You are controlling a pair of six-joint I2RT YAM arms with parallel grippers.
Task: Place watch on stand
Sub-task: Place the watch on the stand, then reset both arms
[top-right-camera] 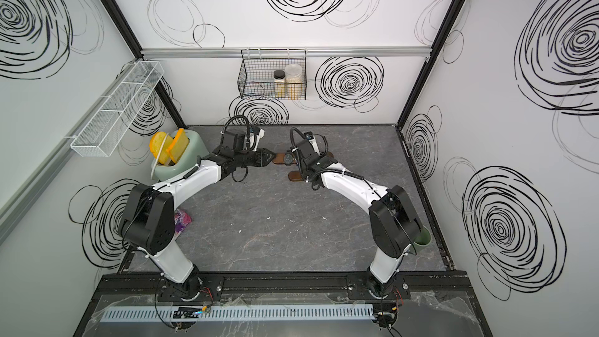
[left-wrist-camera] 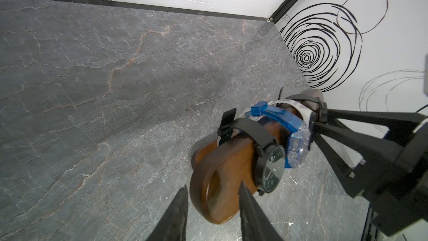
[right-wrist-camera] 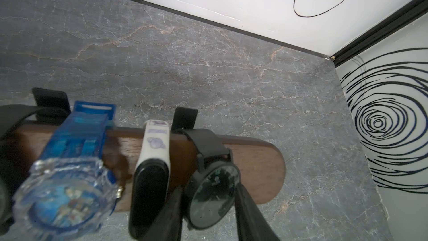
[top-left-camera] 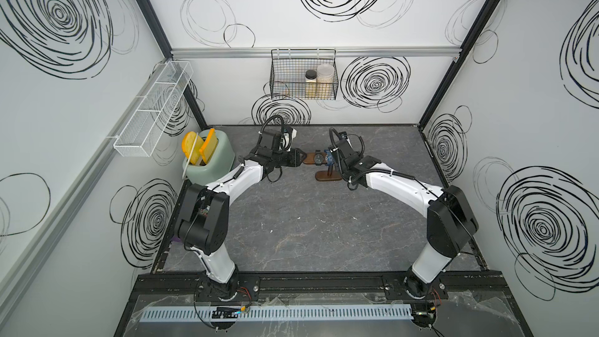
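1. Dark brown wood makes up the stand (right-wrist-camera: 257,168). Its long bar is laid crosswise over the table (top-left-camera: 291,228), running from the left gripper (left-wrist-camera: 213,186) toward the right gripper (right-wrist-camera: 208,193).
2. The watch (right-wrist-camera: 215,193), black with a dark dial, is found on the right half of that bar. Its strap is looped over the wood just beside a white band (right-wrist-camera: 155,149), and the bar's rounded free end lies beyond it.
3. The right gripper is set directly at the watch, with a finger on either side of the case. The jaws are parted about as wide as the case, and it cannot be told whether the case is pinched or merely flanked.
4. The left gripper is set at the opposite end, its jaws straddling the rounded tip of the bar. Whether the wood is clamped cannot be told either. A second black watch (left-wrist-camera: 272,168) and a blue watch (left-wrist-camera: 297,144) are hung on the bar between the two grippers.
5. The right arm is judged much the nearer to the watch. The placing seems all but done, with only release and withdrawal outstanding.
6. The strap lies across the bar's axis, so a retreat is best taken square to the bar, back along the fingers. A pull along the axis could slide the watch off the free end.
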